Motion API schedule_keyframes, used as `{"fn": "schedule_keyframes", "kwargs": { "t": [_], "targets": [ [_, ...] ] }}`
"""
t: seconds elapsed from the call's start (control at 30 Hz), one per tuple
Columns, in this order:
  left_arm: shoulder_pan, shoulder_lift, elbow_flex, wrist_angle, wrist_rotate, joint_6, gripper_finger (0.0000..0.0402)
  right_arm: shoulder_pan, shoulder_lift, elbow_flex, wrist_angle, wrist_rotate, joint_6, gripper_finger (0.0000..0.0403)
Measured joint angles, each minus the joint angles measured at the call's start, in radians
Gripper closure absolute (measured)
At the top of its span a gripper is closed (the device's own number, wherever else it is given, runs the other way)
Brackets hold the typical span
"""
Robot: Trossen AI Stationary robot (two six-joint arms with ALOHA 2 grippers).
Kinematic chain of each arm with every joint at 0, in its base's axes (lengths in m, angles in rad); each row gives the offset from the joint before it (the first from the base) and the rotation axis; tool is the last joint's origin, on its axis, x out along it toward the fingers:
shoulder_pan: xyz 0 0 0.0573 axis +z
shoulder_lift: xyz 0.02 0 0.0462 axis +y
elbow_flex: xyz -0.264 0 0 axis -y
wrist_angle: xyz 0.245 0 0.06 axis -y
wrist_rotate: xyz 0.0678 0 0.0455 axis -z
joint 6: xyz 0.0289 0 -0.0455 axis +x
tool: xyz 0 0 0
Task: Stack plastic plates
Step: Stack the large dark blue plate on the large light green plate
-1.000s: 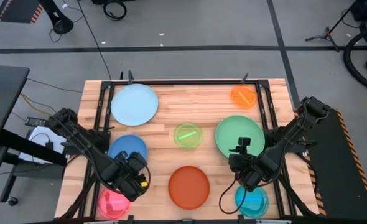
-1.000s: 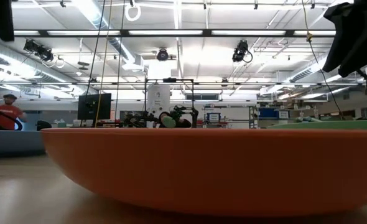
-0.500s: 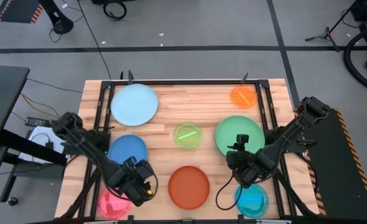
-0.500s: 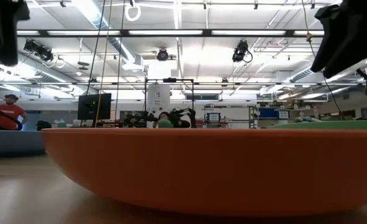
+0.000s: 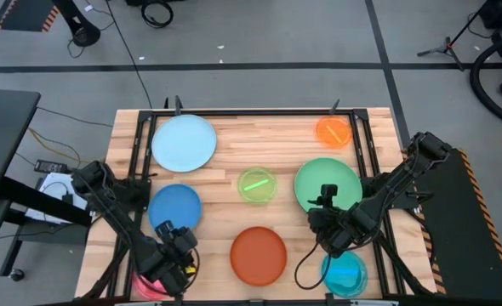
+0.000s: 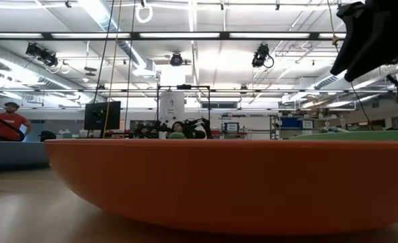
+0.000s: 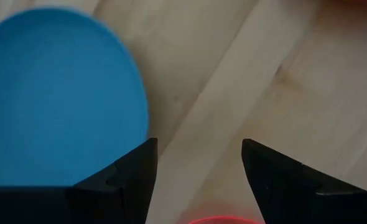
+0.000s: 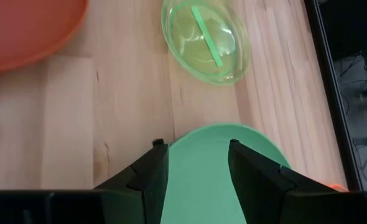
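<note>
Left fingers (image 7: 196,180) parted, empty, over bare wood between blue and pink plates, right fingers (image 8: 193,163) parted over green plate (image 8: 221,168).

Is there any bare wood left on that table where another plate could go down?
Yes: the back middle, between the light blue plate and the small orange plate, is bare. So is a strip between the blue plate and the lime plate. The front edge is crowded with plates and both grippers.
</note>
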Motion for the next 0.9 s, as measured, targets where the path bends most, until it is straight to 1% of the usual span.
{"fn": "schedule_keyframes", "kwargs": {
  "t": [0.1,0.23,0.47,0.6,0.73,0.9],
  "targets": [
    [-0.030,0.000,-0.040,0.043,-0.007,-0.003,0.0163,0.002,0.000,0.000,0.019,0.007,0.000,0.0229],
    [-0.073,0.000,-0.081,0.093,-0.055,-0.002,0.0164,0.009,0.000,0.000,0.023,0.007,0.009,0.0228],
    [-0.128,0.000,-0.113,0.093,-0.124,-0.002,0.0167,0.008,0.000,0.000,0.043,0.007,0.024,0.0228],
    [-0.132,0.000,-0.152,0.118,-0.135,-0.003,0.0180,-0.003,0.000,0.000,0.076,0.007,0.018,0.0229],
    [-0.121,0.000,-0.215,0.159,-0.135,-0.011,0.0197,-0.015,0.000,0.000,0.118,0.007,-0.007,0.0229],
    [-0.106,0.000,-0.276,0.166,-0.124,-0.033,0.0210,-0.032,0.000,0.000,0.133,0.006,-0.024,0.0230]
  ]
}}
